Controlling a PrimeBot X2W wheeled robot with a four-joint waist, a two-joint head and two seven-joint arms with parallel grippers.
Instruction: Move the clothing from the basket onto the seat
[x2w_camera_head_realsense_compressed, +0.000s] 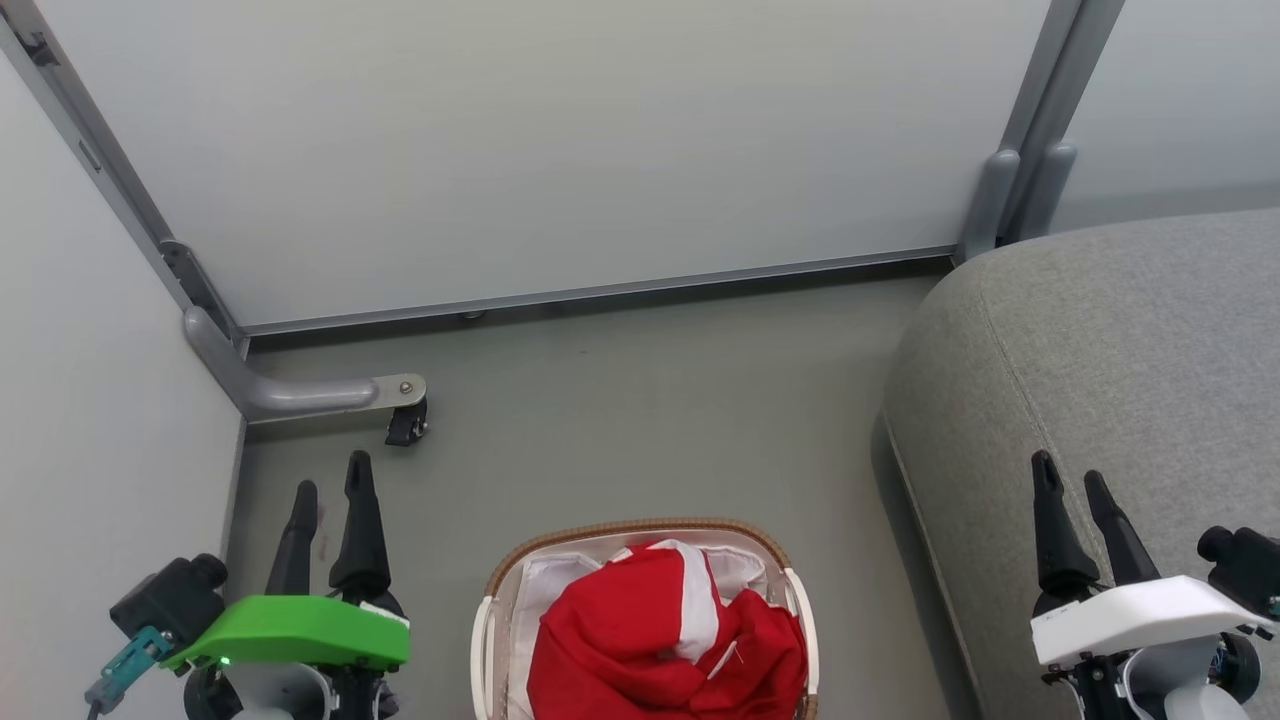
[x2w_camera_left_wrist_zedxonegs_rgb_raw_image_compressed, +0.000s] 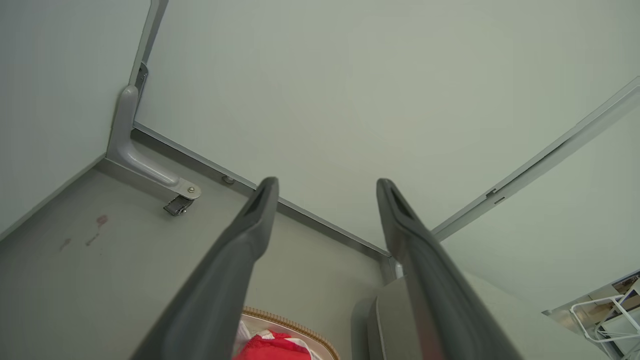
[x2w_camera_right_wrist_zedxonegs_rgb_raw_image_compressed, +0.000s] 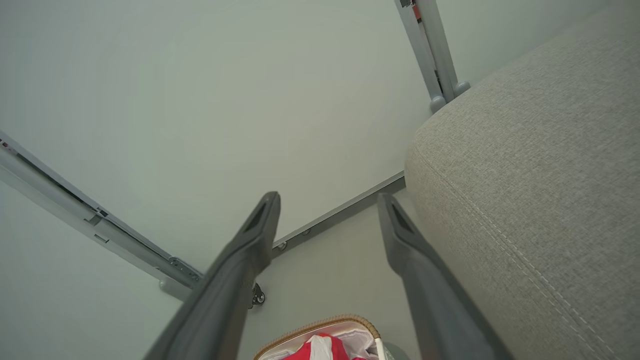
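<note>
Both spread, empty: left gripper (x2w_camera_head_realsense_compressed: 332, 472), right gripper (x2w_camera_head_realsense_compressed: 1068, 466) | clothing (x2w_camera_head_realsense_compressed: 650, 640) heaped in basket (x2w_camera_head_realsense_compressed: 640, 526), near centre | seat (x2w_camera_head_realsense_compressed: 1120, 340) right | risk: deep pinch could snag liner (x2w_camera_head_realsense_compressed: 545, 590), dragging basket along, tipping it

Red clothing (x2w_camera_head_realsense_compressed: 650, 640) heaped in basket (x2w_camera_head_realsense_compressed: 640, 530) on floor (x2w_camera_head_realsense_compressed: 650, 400), grey seat (x2w_camera_head_realsense_compressed: 1120, 340) to its right, my L gripper (x2w_camera_head_realsense_compressed: 332, 475) jaws apart over floor, R gripper (x2w_camera_head_realsense_compressed: 1068, 470) same over seat edge

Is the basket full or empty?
Full: red clothing is heaped inside the basket, up to its rim; none on the seat in view.
</note>
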